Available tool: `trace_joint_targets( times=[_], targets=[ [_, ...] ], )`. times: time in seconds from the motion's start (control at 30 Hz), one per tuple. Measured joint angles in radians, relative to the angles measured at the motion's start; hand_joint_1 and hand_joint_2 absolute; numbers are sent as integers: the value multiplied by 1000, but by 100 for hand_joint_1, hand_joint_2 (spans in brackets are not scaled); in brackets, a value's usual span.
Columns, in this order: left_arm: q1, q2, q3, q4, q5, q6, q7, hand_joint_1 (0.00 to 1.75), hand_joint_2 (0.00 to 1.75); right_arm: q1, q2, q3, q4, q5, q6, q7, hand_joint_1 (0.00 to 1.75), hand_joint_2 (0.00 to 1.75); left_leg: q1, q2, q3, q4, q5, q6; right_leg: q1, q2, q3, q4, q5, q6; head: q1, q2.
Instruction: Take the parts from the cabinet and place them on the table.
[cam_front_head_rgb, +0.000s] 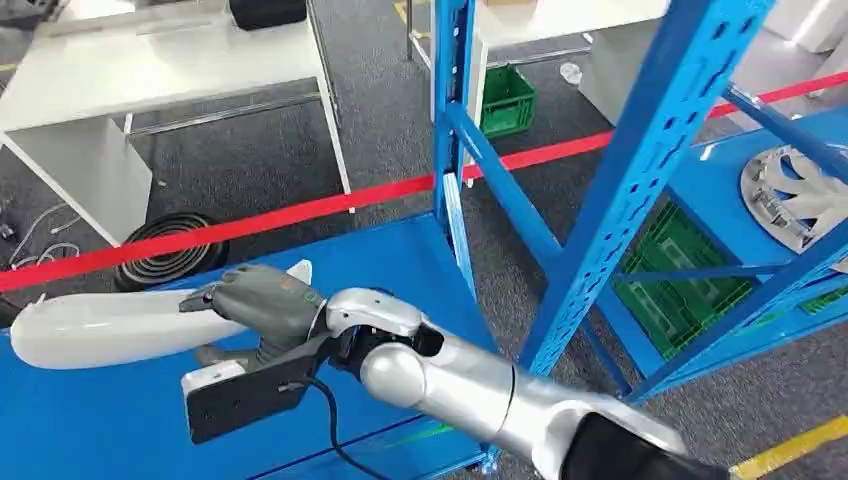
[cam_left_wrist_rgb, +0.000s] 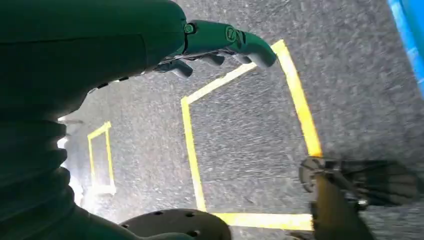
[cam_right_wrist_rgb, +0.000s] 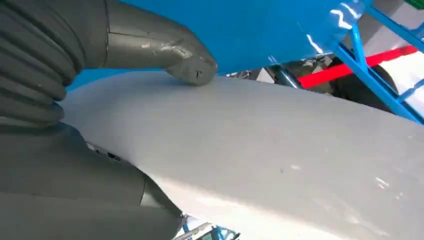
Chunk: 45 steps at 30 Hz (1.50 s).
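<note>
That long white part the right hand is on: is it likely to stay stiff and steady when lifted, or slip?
The white part looks like a rigid moulded shell, so probably stiff. Its smooth, rounded surface could slip under the right hand. The hand holds it near one end, so the long free end may dip.

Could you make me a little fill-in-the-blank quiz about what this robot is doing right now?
1. The right robot hand grips a long, smooth, curved part whose colour is ____.
2. That part lies over a flat shelf surface painted ____.
3. The strip of tape crossing the grey floor behind the shelf frame is ____.
4. The left robot hand hangs over floor tape lines coloured ____.

Missing words: white; blue; red; yellow
</note>
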Motion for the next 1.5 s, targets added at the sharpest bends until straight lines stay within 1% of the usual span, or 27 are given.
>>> trace_joint_targets(
  times=[0.07,0.17,0.23,0.3,0.37,0.43,0.5,0.57,0.63,0.7,0.73,0.77,0.8,0.87,0.9,0.93,1.07,1.1,1.13,1.2,1.23,1.27,1.33,1.37,1.4,1.43,1.5],
  targets=[
    [5,0,-1,0,-13,0,3,0,175,16,-11,-3,-8,-3,0,-2,175,175,6,1,-6,-1,0,-14,-3,-3,-14,-3,16,-28,0,0],
    [0,5,-2,-1,-16,5,2,0,175,26,-23,-5,-10,-13,3,-22,175,175,0,2,-73,176,-161,-8,5,-5,-49,-3,44,-47,-8,0],
    [-6,11,-2,-2,-20,9,-2,0,175,34,-31,-7,-10,-17,3,-38,175,175,-8,2,-99,309,-220,-3,14,-5,-75,-3,64,-51,-8,0],
    [-13,15,-2,-3,-24,10,-4,0,175,38,-38,-9,-10,-25,1,-53,175,175,-18,1,-47,287,-183,10,20,-5,-100,-1,84,-51,-8,0],
    [-24,16,-2,-7,-26,11,-10,0,175,37,-43,-14,-10,-32,-2,-70,175,175,-28,0,71,136,-134,29,24,-5,-119,-1,101,-48,-8,0],
    [-39,17,-2,-11,-26,16,-13,0,175,35,-44,-24,-11,-35,-6,-82,175,175,-37,-1,155,7,-173,38,29,-6,-127,0,116,-38,-7,0],
    [-47,17,-2,-11,-26,20,-18,0,175,34,-46,-27,-11,-39,-10,-91,175,175,-42,-3,138,12,-163,42,26,-9,-123,-6,133,-27,-9,0],
    [-51,15,-2,-11,-25,21,-18,0,175,35,-51,-31,-10,-40,-12,-91,175,175,-32,4,125,0,-139,61,27,-8,-130,-10,142,-12,-8,0],
    [-55,17,-1,-13,-25,21,-18,0,175,33,-55,-36,-11,-40,-14,-91,175,175,-33,8,107,0,-115,78,24,-9,-160,56,43,-6,-5,0],
    [-54,17,-1,-13,-25,22,-19,0,175,34,-58,-37,-11,-40,-16,-93,175,175,-34,9,74,2,-91,77,22,-10,-200,209,-67,2,-3,0],
    [-54,17,-1,-13,-23,27,-25,0,175,35,-60,-38,-11,-36,-18,-98,175,175,-34,10,57,4,-78,77,22,-10,-211,278,-86,5,-3,0],
    [-54,18,-1,-13,-18,32,-32,0,175,36,-61,-40,-11,-29,-19,-102,175,175,-34,10,41,6,-68,77,22,-10,-204,302,-73,4,-3,0],
    [-54,18,0,-13,-5,39,-39,0,175,37,-63,-42,-11,-26,-19,-103,175,175,-35,10,27,8,-58,75,22,-10,-179,287,-43,2,-2,0],
    [-52,22,3,-13,5,42,-46,0,175,36,-62,-45,-17,-20,-19,-98,175,175,-36,10,1,12,-40,69,25,-10,-66,150,13,-10,-2,0],
    [-51,23,3,-13,0,42,-42,0,175,34,-60,-47,-24,-19,-21,-93,175,175,-35,10,-4,17,-33,66,29,-10,4,59,2,-19,-2,0],
    [-46,28,3,-13,-4,39,-33,0,175,34,-55,-51,-34,-18,-21,-79,175,175,-40,9,-13,18,-27,59,32,-10,52,-19,-38,-27,-2,0],
    [-3,49,13,-11,11,40,-30,0,175,42,-45,-61,-61,-22,-16,-45,175,175,-36,11,-12,0,7,32,34,-11,32,-38,-6,-52,0,0],
    [7,52,16,-10,14,41,-30,0,175,43,-42,-61,-65,-24,-15,-45,175,175,-33,8,-20,11,-17,27,29,-13,27,-43,7,-59,0,0],
    [17,52,17,-10,17,42,-29,0,175,44,-39,-62,-69,-25,-15,-43,175,175,-33,5,-36,42,-72,23,27,-13,15,-45,18,-66,-3,0],
    [30,58,23,-8,18,42,-27,0,175,47,-36,-65,-76,-25,-14,-43,175,175,-31,4,-69,191,-194,14,27,-13,-15,-44,43,-68,-5,0],
    [32,61,27,-8,18,43,-27,0,175,53,-36,-66,-77,-25,-14,-43,175,175,-31,4,-82,264,-222,11,28,-15,-31,-42,55,-67,-5,0],
    [33,63,27,-8,18,43,-27,0,175,58,-36,-68,-77,-26,-14,-43,175,175,-30,4,-80,306,-216,9,27,-16,-47,-41,65,-65,-5,0],
    [35,66,29,-8,18,43,-27,0,175,62,-36,-68,-77,-27,-14,-43,175,175,-27,4,-25,274,-145,5,23,-17,-79,-35,87,-59,-4,0],
    [35,68,30,-9,18,43,-26,0,175,62,-36,-70,-79,-27,-14,-43,175,175,-24,4,35,199,-115,2,20,-17,-96,-29,97,-53,-4,0],
    [34,68,31,-9,17,43,-23,0,175,62,-36,-73,-81,-27,-14,-43,175,175,-21,3,102,110,-116,0,19,-17,-107,-21,104,-47,-5,0],
    [32,66,31,-10,9,43,-18,0,175,63,-34,-76,-87,-27,-15,-43,175,175,-22,-2,171,20,-160,-4,23,-16,-117,-14,108,-41,-6,0],
    [32,68,30,-10,-7,43,-16,0,175,68,-35,-79,-94,-30,-16,-52,175,175,-29,-3,170,-9,-173,21,26,-16,-118,-12,124,-30,-4,0]
  ],
)
